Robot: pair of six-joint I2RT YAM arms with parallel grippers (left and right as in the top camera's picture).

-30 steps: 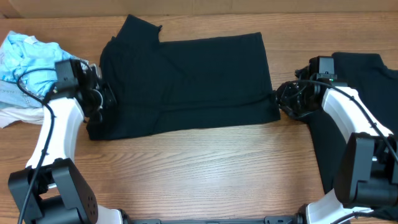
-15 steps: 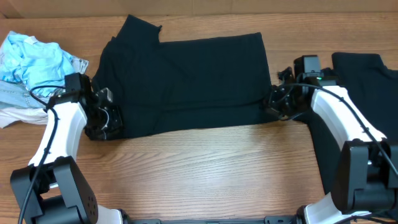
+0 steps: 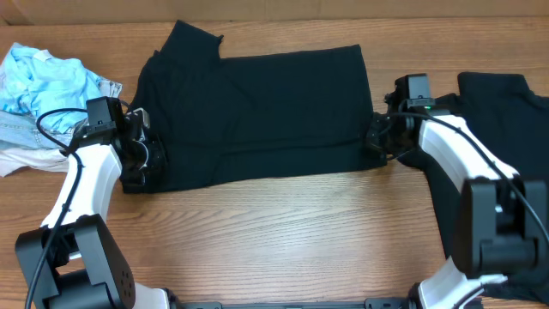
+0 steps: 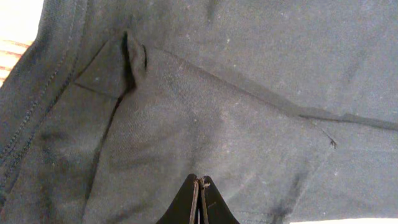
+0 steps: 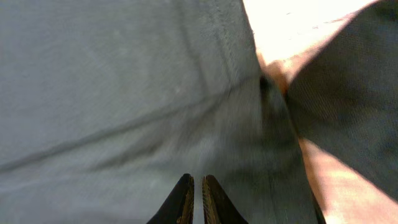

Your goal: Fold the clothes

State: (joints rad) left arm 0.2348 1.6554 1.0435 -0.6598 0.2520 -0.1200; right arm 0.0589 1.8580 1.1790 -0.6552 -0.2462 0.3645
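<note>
A black T-shirt lies flat across the middle of the table, partly folded, with a sleeve sticking up at the back left. My left gripper sits at its lower left edge. In the left wrist view the jaws are pressed together just above the shirt fabric. My right gripper sits at the shirt's lower right edge. In the right wrist view its jaws are closed to a thin slit on the fabric. A second black T-shirt lies at the far right, partly under the right arm.
A crumpled pile of light blue clothes with a white cloth below it lies at the far left. Bare wooden table runs along the front. A cardboard wall stands along the back edge.
Both grippers have closed at the shirt's lower side edges. The left one dropped toward the front and then drew back a little. The right one shifted left.
</note>
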